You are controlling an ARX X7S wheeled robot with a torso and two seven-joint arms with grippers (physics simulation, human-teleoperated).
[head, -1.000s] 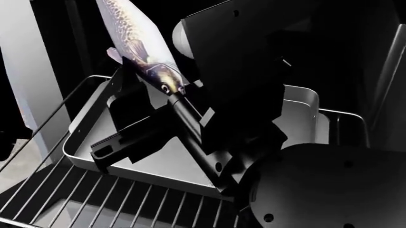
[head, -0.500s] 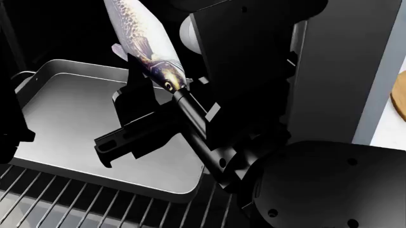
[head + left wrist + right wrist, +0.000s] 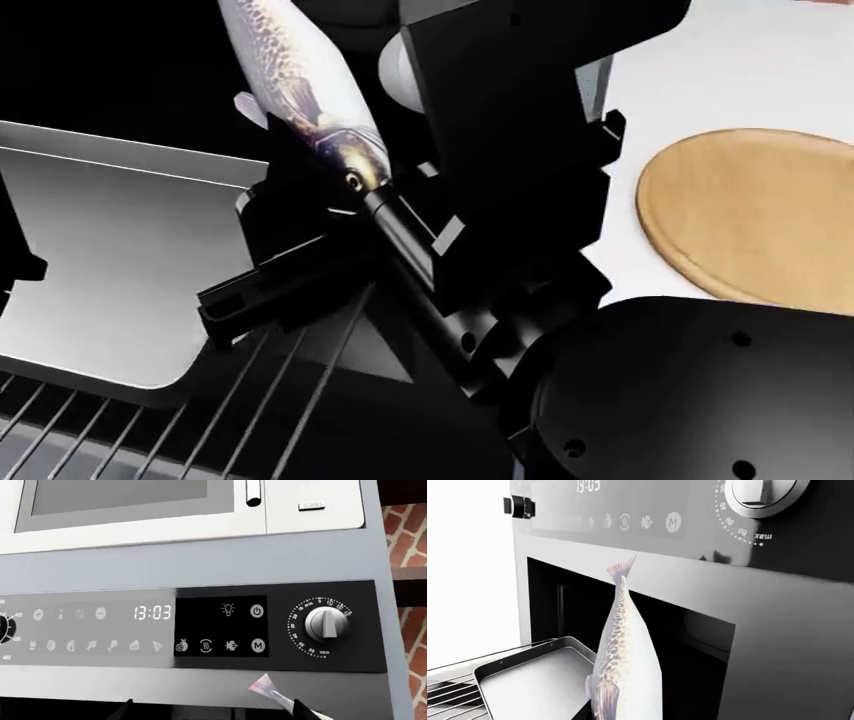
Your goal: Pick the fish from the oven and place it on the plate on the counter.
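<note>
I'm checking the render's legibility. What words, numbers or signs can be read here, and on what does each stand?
"START": grey button on the white appliance above.
"13:03": clock display on the oven panel.
"M", with power, lamp and mode icons: black touch panel.
"0", "10 min", "max": scale around the timer knob; the other numbers are too small.
"400": temperature dial scale, cut off.

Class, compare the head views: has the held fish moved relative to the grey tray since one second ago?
Yes. The fish, once above the tray, now sits off its right side, toward the wooden plate.

Silvery speckled fish (image 3: 627, 650) with pink tail above black right gripper (image 3: 327, 235); light-brown round wooden plate (image 3: 754, 215) beside it; grey metal tray (image 3: 107, 270).
</note>
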